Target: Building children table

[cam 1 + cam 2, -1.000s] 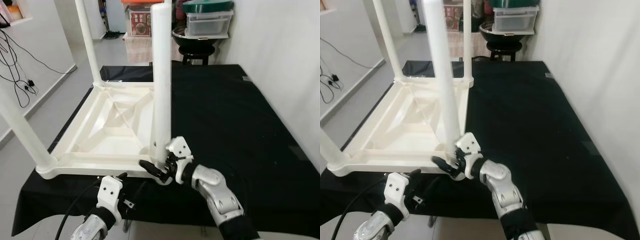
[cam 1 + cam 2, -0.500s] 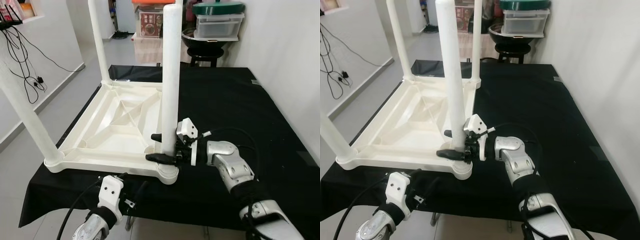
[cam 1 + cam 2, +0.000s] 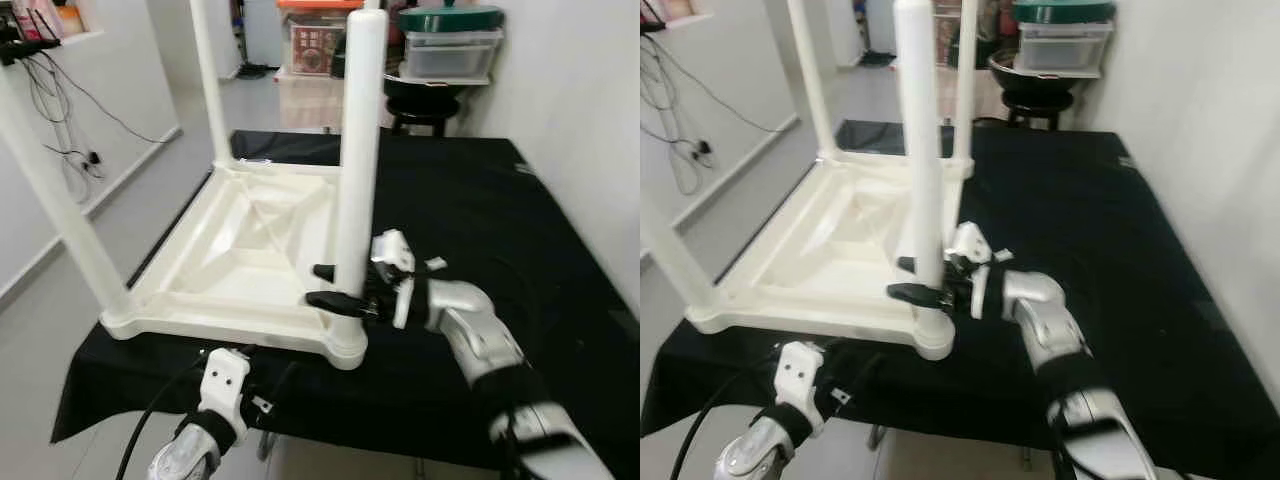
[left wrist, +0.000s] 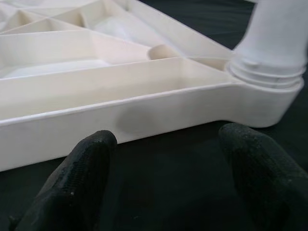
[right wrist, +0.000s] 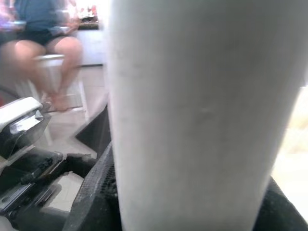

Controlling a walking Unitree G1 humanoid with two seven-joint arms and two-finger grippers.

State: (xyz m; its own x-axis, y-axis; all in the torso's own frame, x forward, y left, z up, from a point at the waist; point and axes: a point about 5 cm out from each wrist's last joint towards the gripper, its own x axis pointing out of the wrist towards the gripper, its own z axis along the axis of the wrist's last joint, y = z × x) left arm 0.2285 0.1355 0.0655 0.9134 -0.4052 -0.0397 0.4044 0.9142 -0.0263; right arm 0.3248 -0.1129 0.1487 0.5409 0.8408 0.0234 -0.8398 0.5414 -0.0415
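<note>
Upturned table's far legs [image 3: 208,70] cut off by the top edge, near leg [image 5: 192,115] blurred, hiding the right pincer's fingers [image 5: 91,197], seated person [image 5: 43,43] blurred, head cropped.

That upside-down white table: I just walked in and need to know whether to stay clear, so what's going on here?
The robot is assembling a children's table that lies upside down on a black-covered surface. Its right gripper has its fingers around the near right leg, low down near the corner socket. The left gripper hovers open just off the table's near edge, touching nothing. Three other legs already stand upright in their corners.
</note>
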